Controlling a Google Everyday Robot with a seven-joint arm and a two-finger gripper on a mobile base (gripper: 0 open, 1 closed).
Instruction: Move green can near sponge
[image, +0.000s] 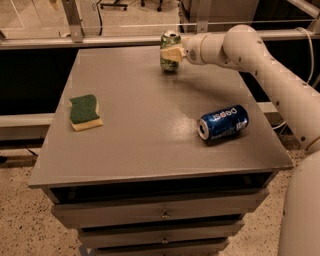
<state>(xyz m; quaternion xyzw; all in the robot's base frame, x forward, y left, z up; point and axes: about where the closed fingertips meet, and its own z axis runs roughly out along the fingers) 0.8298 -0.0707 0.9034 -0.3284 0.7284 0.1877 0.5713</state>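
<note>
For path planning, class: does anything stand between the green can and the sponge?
Nothing visible does. The pincer is at the green can at the far edge of the table; the blue Pepsi can lies to the right, off the line to the sponge.

green can (169, 65): mottled green and pale, silver top | gripper (171, 53): pale yellow, at the green can's upper side | sponge (85, 111): dark green over pale yellow | Pepsi can (223, 123): blue, white lettering | table (145, 140): plain grey
</note>
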